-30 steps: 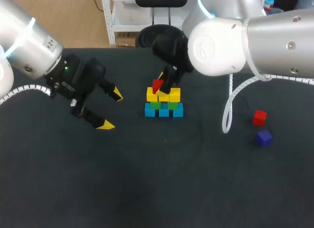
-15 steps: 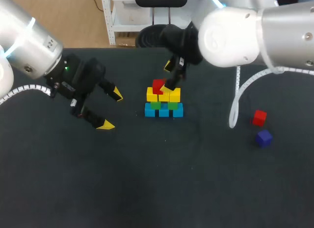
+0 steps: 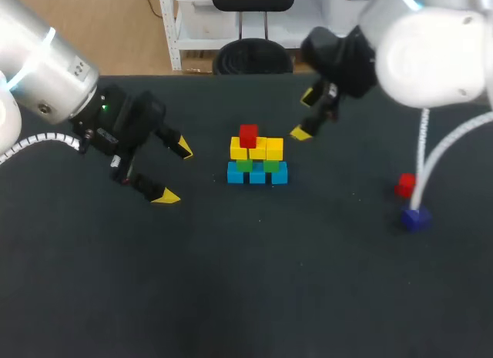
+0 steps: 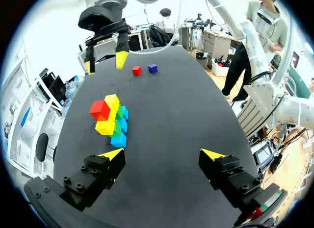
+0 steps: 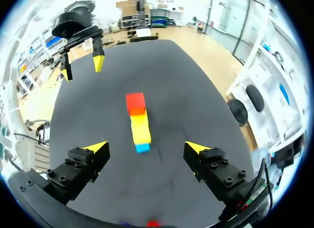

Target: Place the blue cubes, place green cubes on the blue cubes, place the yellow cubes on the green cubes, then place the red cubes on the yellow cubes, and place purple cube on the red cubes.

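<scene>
A cube stack stands mid-table: a row of blue cubes [image 3: 257, 174], green cubes [image 3: 244, 165] on them, yellow cubes [image 3: 256, 149] above, and one red cube [image 3: 248, 135] on the left end of the yellow row. A second red cube [image 3: 406, 185] and a purple cube [image 3: 415, 218] lie loose at the right. My right gripper [image 3: 303, 115] hangs open and empty to the right of the stack, apart from it. My left gripper [image 3: 174, 172] stands open and empty left of the stack. In the right wrist view the stacked red cube [image 5: 135, 103] lies ahead of the right gripper [image 5: 146, 147].
The dark table [image 3: 254, 281] has free room in front of the stack and to its left. The right arm's white cable [image 3: 420, 173] hangs down just beside the loose red cube. In the left wrist view both loose cubes [image 4: 137, 70] sit beyond the stack [image 4: 112, 121].
My right gripper has opened, left the red cube on the yellow cubes, and drawn back up and to the right. The left arm has not moved.
</scene>
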Robot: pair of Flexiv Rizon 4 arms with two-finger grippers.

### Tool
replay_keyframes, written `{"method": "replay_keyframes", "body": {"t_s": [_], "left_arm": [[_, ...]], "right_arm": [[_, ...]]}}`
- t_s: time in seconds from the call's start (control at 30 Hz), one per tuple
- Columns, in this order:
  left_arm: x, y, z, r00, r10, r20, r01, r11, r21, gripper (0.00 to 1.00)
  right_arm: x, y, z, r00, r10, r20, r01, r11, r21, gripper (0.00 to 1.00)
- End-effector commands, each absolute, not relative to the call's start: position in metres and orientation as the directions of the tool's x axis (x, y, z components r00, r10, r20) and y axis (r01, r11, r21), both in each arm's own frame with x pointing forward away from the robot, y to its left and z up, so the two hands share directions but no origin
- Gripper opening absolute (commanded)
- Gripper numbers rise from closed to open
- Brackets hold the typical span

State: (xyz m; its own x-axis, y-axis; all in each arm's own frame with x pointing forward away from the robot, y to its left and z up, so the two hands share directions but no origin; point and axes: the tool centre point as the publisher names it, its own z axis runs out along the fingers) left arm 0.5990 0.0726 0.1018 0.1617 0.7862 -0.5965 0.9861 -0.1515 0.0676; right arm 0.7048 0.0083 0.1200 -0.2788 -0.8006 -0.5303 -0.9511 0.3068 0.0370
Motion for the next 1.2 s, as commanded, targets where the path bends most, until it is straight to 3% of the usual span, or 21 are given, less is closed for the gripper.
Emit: {"method": "replay_keyframes", "body": {"t_s": [0.03, 0.57, 1.2], "left_arm": [[0.599, 0.073, 0.102, 0.163, 0.787, -0.596, 0.986, -0.152, 0.068, 1.0], [0.599, 0.073, 0.102, 0.163, 0.787, -0.596, 0.986, -0.152, 0.068, 1.0], [0.599, 0.073, 0.102, 0.163, 0.787, -0.596, 0.986, -0.152, 0.068, 1.0]], "right_arm": [[0.688, -0.015, 0.122, -0.321, -0.776, -0.542, -0.917, 0.397, -0.025, 1.0], [0.677, -0.061, 0.13, -0.446, -0.684, -0.577, -0.818, 0.573, -0.047, 1.0], [0.664, -0.094, 0.118, -0.516, -0.64, -0.57, -0.759, 0.649, -0.042, 1.0]]}}
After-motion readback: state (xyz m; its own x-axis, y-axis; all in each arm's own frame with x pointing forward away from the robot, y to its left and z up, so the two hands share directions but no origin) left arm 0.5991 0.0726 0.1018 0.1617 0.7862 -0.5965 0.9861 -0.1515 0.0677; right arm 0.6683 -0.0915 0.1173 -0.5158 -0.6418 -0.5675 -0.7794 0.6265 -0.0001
